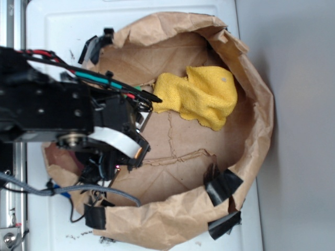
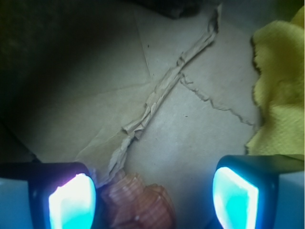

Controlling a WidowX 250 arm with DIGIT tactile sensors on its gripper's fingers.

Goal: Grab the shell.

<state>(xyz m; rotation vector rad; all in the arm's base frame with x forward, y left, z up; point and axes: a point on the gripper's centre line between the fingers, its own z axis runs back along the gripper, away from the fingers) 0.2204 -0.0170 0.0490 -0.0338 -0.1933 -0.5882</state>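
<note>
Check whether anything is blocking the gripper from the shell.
Nothing visible blocks it. In the wrist view the shell lies on the brown paper between the open gripper's fingers, nearer the left one. The yellow cloth sits off to the side.

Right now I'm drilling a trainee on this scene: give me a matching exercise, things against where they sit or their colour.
Things:
1. shell
2. cloth
3. paper bag
4. tape

Descriptions:
A. black, on the bag's rim
B. yellow, crumpled on the bag's floor
C. orange-tan, between the open jaws
D. brown, rolled down into a basin

Pairs: 1-C, 2-B, 3-D, 4-A
</note>
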